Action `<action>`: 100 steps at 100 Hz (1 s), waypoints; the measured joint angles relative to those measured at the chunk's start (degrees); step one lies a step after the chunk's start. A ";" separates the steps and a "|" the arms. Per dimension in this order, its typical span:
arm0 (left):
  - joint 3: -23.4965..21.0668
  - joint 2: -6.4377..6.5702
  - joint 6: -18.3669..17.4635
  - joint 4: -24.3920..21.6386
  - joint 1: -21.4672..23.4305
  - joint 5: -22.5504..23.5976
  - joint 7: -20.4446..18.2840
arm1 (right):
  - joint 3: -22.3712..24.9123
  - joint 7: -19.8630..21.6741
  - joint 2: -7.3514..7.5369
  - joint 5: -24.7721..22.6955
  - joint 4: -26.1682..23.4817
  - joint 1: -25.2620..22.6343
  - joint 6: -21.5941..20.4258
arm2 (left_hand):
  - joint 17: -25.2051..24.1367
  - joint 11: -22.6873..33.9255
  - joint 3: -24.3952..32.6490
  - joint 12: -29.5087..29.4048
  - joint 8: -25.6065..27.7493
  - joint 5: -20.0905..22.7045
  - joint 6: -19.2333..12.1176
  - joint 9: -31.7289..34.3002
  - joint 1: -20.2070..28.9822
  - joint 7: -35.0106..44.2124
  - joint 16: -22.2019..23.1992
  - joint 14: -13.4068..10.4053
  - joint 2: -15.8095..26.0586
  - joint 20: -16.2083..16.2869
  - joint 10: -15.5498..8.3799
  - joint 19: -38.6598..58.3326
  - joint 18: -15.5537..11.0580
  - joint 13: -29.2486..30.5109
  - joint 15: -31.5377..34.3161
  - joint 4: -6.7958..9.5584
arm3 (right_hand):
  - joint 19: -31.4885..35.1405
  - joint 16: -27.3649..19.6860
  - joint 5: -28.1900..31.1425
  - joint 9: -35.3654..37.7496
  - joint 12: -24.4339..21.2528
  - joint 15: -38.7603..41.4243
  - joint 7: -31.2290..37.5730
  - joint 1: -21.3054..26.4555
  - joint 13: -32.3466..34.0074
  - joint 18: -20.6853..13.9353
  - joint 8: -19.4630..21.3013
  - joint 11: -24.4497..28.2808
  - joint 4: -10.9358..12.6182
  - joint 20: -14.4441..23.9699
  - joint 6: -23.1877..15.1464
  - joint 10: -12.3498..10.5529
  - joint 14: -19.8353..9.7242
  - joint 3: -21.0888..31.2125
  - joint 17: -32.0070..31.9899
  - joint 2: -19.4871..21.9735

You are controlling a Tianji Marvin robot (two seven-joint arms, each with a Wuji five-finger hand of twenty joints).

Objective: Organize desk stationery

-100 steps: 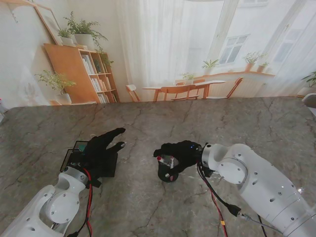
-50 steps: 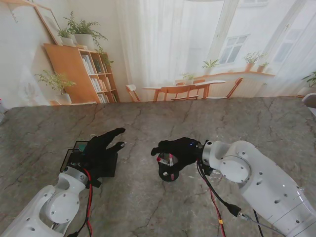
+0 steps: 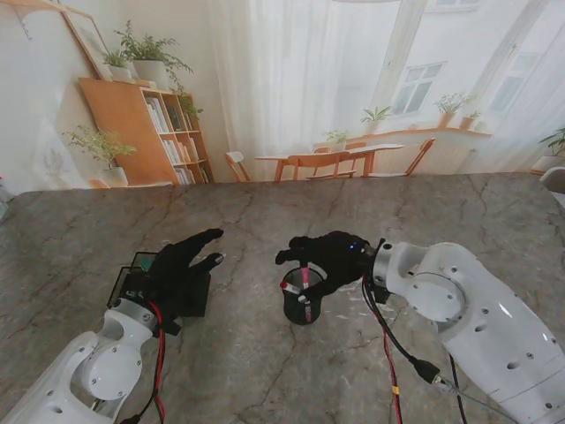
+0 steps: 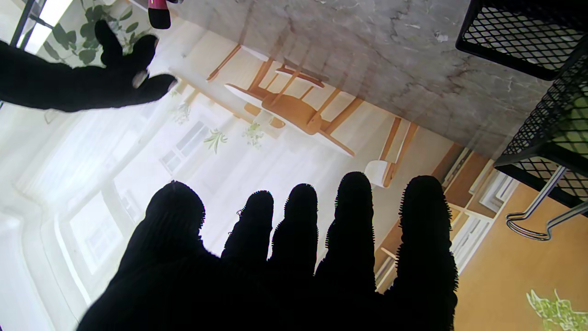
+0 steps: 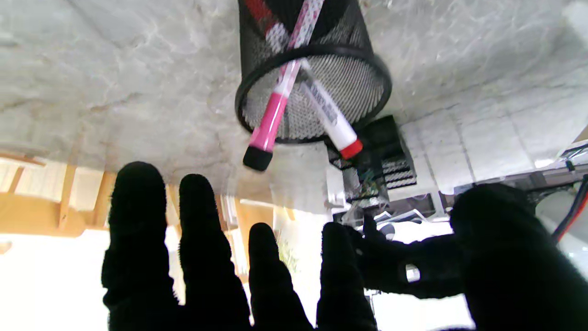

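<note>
The grey marble surface (image 3: pixel 265 371) carries a black mesh pen cup (image 3: pixel 302 305) holding a pink marker (image 5: pixel 271 115) and a red-capped marker (image 5: pixel 333 122); the right hand (image 3: pixel 328 257) hovers over it, fingers spread, empty; the left hand (image 3: pixel 181 265) spreads open over a mesh tray (image 4: pixel 528 32).

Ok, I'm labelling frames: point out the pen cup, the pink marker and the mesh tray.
pen cup (image 5: pixel 317 55), right wrist view, on its rim
pink marker (image 5: pixel 271 115), right wrist view, on its pink barrel
mesh tray (image 4: pixel 514 32), left wrist view, on its mesh wall
</note>
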 measured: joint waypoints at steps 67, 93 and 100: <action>1.54 0.19 -0.69 0.57 -0.93 1.00 -0.34 | 10.07 -30.64 -5.49 3.23 -6.65 -14.48 21.26 | -0.64 0.00 0.00 0.00 0.00 0.00 0.00 0.00 0.00 0.00 0.00 -0.01 0.00 0.00 0.00 0.00 0.00 -0.03 0.00 0.00 | -12.77 -0.04 8.41 13.90 1.77 -1.01 6.72 13.36 -2.54 -16.12 1.40 3.48 0.05 -7.15 -0.64 -5.28 -13.37 -1.64 -9.79 -0.10; 2.63 0.75 -2.23 0.02 -1.32 9.65 0.64 | 10.62 -37.73 -6.69 2.20 -4.99 -19.74 31.69 | -5.31 -1.70 0.27 -0.85 -0.15 -2.86 -0.06 -5.32 -2.21 -0.39 -4.09 0.26 -1.48 -2.75 0.00 -7.47 0.37 -6.99 -3.30 0.00 | -10.55 0.31 10.40 16.77 2.83 1.90 8.03 14.59 -1.55 -16.15 2.04 5.24 0.10 -7.15 -1.23 -5.31 -13.64 -1.00 -9.03 -0.94; 3.69 1.25 -2.22 -0.29 -1.85 10.18 0.45 | 10.00 -39.65 -6.91 2.42 -3.88 -20.64 34.04 | -7.09 -2.58 0.29 -1.48 -0.11 -4.51 -0.53 -8.24 -3.78 -0.95 -5.85 0.94 -2.30 -3.78 0.00 -10.07 1.13 -9.48 -4.40 0.00 | -10.40 0.53 11.01 16.77 2.85 1.93 8.20 14.65 -1.55 -16.15 2.04 5.24 0.12 -7.15 -1.35 -5.31 -13.64 -1.00 -9.07 -0.94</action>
